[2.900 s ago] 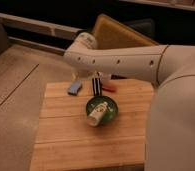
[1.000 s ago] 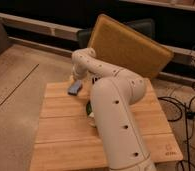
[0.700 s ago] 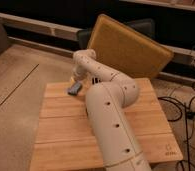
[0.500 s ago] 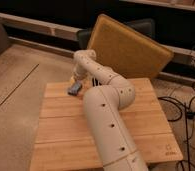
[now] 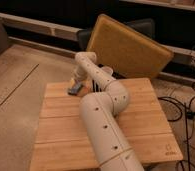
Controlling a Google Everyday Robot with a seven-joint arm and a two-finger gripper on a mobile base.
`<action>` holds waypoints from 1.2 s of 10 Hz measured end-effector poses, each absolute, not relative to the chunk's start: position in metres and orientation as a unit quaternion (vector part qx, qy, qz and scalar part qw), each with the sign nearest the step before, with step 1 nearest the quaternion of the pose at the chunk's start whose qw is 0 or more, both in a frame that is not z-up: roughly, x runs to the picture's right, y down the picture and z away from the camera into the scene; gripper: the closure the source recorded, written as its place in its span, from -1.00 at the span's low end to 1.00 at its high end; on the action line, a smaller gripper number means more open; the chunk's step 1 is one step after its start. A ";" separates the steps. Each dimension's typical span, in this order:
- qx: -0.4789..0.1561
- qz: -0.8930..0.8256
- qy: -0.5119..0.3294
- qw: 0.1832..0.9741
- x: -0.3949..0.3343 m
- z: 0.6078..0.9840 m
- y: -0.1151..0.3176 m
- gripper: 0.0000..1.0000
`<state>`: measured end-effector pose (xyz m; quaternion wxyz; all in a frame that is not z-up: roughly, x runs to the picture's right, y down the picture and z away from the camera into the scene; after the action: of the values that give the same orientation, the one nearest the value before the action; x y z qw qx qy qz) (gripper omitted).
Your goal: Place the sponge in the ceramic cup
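Jaws at the sponge (image 5: pixel 73 91), far-left corner of the wooden board (image 5: pixel 141 115); state unclear.

Dim warm light, soft shadows; claw (image 5: pixel 77 84) low over board (image 5: pixel 141 110), far-left corner.

White arm (image 5: pixel 103 117) crosses the wooden surface (image 5: pixel 53 137) from near middle to far left, end effector (image 5: pixel 76 85) at the sponge (image 5: pixel 73 91). Bare boards lie left and right; a yellow cushion (image 5: pixel 128 47) walls the far right.
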<state>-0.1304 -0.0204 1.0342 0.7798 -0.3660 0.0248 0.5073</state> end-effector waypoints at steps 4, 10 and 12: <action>-0.360 0.518 0.029 0.775 -0.118 1.040 -0.025 0.95; -0.334 0.531 0.033 0.779 -0.109 1.041 -0.046 1.00; -0.306 0.525 0.038 0.793 -0.108 1.033 -0.068 1.00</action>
<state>-0.1079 -0.0677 1.0331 0.7932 -0.3064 0.0384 0.5249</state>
